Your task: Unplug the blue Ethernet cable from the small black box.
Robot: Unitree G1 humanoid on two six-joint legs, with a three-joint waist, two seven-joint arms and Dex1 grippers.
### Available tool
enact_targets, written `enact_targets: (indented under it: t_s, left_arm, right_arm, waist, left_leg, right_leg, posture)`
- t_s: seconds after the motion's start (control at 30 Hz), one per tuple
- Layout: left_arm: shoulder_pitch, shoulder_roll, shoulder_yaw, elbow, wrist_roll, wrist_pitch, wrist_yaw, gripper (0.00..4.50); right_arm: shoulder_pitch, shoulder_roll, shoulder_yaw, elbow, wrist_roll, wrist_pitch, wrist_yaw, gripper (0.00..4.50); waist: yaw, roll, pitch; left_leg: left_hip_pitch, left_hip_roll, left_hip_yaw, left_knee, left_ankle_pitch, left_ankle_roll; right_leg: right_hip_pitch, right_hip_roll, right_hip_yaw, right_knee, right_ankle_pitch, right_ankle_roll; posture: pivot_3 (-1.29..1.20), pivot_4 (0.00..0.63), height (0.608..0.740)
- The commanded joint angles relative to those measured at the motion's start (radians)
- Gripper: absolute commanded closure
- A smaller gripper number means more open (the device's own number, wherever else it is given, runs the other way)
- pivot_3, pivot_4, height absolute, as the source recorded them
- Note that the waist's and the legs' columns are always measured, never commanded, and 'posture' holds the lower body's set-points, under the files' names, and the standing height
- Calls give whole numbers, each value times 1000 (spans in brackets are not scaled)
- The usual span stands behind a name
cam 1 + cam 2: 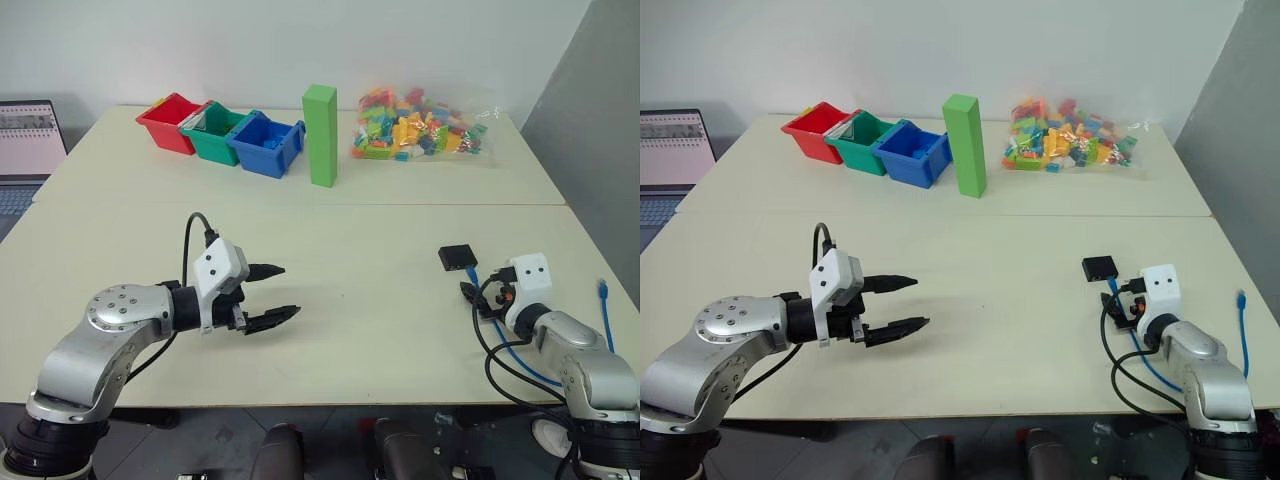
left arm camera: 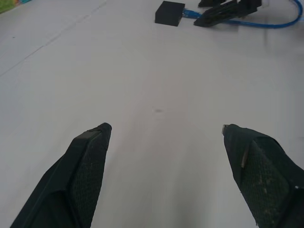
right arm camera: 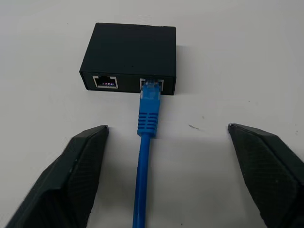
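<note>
1. Black fingers (image 3: 71, 175) of the right gripper (image 3: 166, 137) stand wide apart on either side of the blue Ethernet cable (image 3: 145, 156), which runs up between them without touching either one.
2. Just ahead of those fingertips, the cable's plug sits in one of two ports on the near face of the small black box (image 3: 129, 52); the port beside it is empty.
3. Seen from the head camera, the box (image 1: 457, 257) lies flat on the cream table (image 1: 380, 250), just beyond the right gripper, with the cable trailing back beside that arm; its far end lies loose on the table farther to the right.
4. Well apart from the box, the left gripper (image 1: 272, 295) hangs above bare tabletop, jaws spread wide and holding nothing.
5. Far beyond both grippers, a red bin (image 1: 168, 122), a green bin (image 1: 213, 132) and a blue bin (image 1: 267, 144) stand in a row, beside an upright green block (image 1: 321, 135) and a clear bag of coloured bricks (image 1: 418, 127).
6. A laptop (image 1: 28, 140) sits off the table's far left corner.
</note>
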Motion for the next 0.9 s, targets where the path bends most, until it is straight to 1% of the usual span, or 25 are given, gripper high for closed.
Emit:
enact_targets:
  t_s: [0.03, 0.17, 0.23, 0.3, 0.33, 0.43, 0.57, 0.63, 0.77, 0.87, 0.9]
  left_arm:
    - [-10, 15, -8, -34, -11, -11, -23, 477]
    - [-20, 1, -23, -22, 3, -22, -16, 477]
    - [-21, -5, -30, -18, 6, -28, -13, 477]
    - [-14, -7, -34, -13, 12, -38, -13, 477]
    - [-9, -9, -36, -7, 17, -47, -14, 477]
    - [-1, -10, -38, 9, 26, -62, -16, 477]
    - [-8, -24, -40, 42, 24, -57, -12, 477]
    - [-15, -31, -39, 60, 0, -33, -23, 477]
    - [-68, -56, -7, 109, -145, 119, -49, 477]
    - [-106, -43, 5, 138, -254, 239, -91, 477]
    - [-117, -37, 5, 146, -273, 263, -100, 477]
  right_arm:
    - [-22, 3, 7, 3, -17, 10, -17, 1290]
    - [-38, -2, 19, 17, -34, 9, -23, 2326]
    - [-44, -1, 23, 20, -39, 9, -21, 2769]
    - [-47, -6, 31, 24, -44, 2, -13, 3342]
    - [-48, -9, 33, 27, -45, -1, -9, 3534]
    - [-52, -34, 55, 35, -67, -28, 14, 4362]
    - [-70, -119, 149, 25, -114, -159, 140, 4390]
    - [-90, -168, 208, 15, -140, -281, 239, 4391]
    - [-167, -232, 316, -3, -184, -536, 426, 4391]
    - [-254, -258, 394, 4, -230, -723, 540, 4391]
    - [-282, -258, 413, 10, -237, -754, 568, 4391]
  waist:
    - [0, 0, 0]
    - [1, 0, 0]
    - [1, 0, 0]
    - [1, 0, 0]
    - [1, 0, 0]
    - [1, 0, 0]
    - [1, 0, 0]
    - [-1, 0, 0]
    - [-9, 1, 1]
    - [-11, 2, 1]
    - [-11, 2, 1]
  left_leg:
    - [0, 0, 0, 0, 0, 0]
    - [0, 0, 0, 0, 0, 0]
    - [0, 0, 0, 0, 0, 0]
    - [0, 0, 0, 0, 0, 0]
    - [0, 0, 0, 0, 0, 0]
    - [0, 0, 0, 0, 0, 0]
    - [0, 0, 0, 0, 0, 0]
    - [0, 0, 0, 0, 0, 0]
    - [0, 0, 0, 0, 0, 0]
    - [0, 1, -1, 0, 0, 0]
    - [0, 1, -1, 1, 0, 0]
  right_leg:
    - [0, 0, 0, 0, 0, 0]
    - [0, 0, 0, 0, 0, 0]
    - [0, 0, 0, 0, 0, 0]
    - [0, 0, 0, 0, 0, 0]
    - [0, 0, 0, 0, 0, 0]
    - [0, 0, 0, 0, 0, 0]
    - [0, 0, 0, 0, 0, 0]
    - [0, 0, 0, 0, 0, 0]
    - [0, 1, 0, 0, 0, 0]
    - [0, 1, -1, 0, 0, 0]
    - [0, 1, -1, 0, 0, 0]
  posture:
    - [0, 150, 740]
    - [0, 150, 740]
    - [0, 150, 740]
    - [0, 150, 740]
    - [0, 150, 740]
    - [0, 150, 740]
    - [0, 150, 740]
    - [0, 150, 740]
    - [0, 150, 740]
    - [0, 150, 740]
    - [0, 150, 740]
